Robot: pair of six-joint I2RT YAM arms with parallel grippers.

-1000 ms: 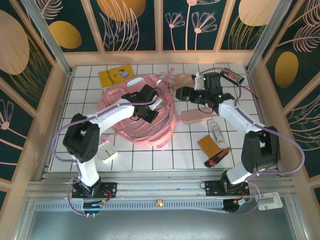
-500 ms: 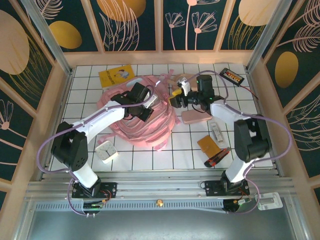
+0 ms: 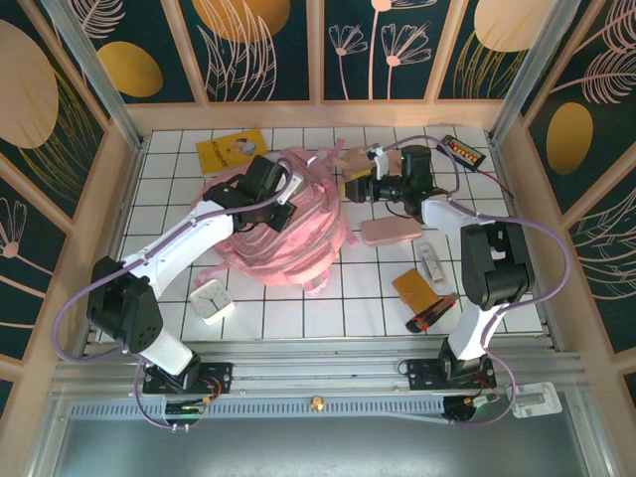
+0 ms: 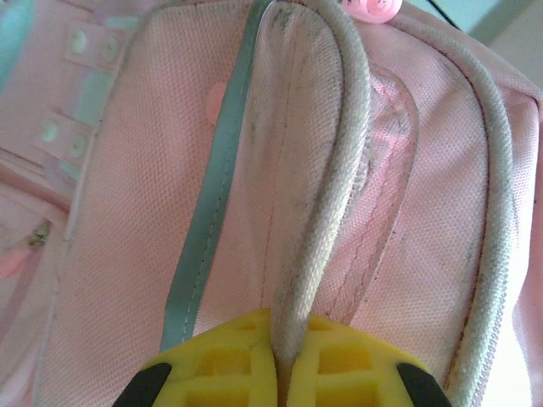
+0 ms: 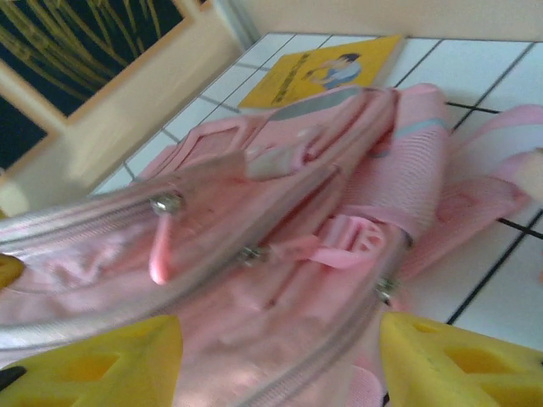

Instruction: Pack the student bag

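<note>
The student bag point(image 3: 288, 243) lies slumped a little left of the middle of the white tiled counter point(image 3: 298, 310), with a yellow booklet point(image 3: 232, 151) beyond it at the far left. The left gripper point(image 4: 284, 343) is clamped tight on a pale piped edge of the bag's top. The right gripper point(image 5: 276, 360) stands wide at the bag's right side, its yellow fingers point(image 5: 450, 356) either side of the zippered rim, and a flat pink pencil pouch point(image 3: 391, 232) lies nearby.

No text, brand or number can be read: the cover print on the yellow booklet point(image 3: 232, 151) is blurred, and the orange label on the small black pack point(image 3: 462, 150) at the tabletop's point(image 3: 298, 308) far right is too small.
</note>
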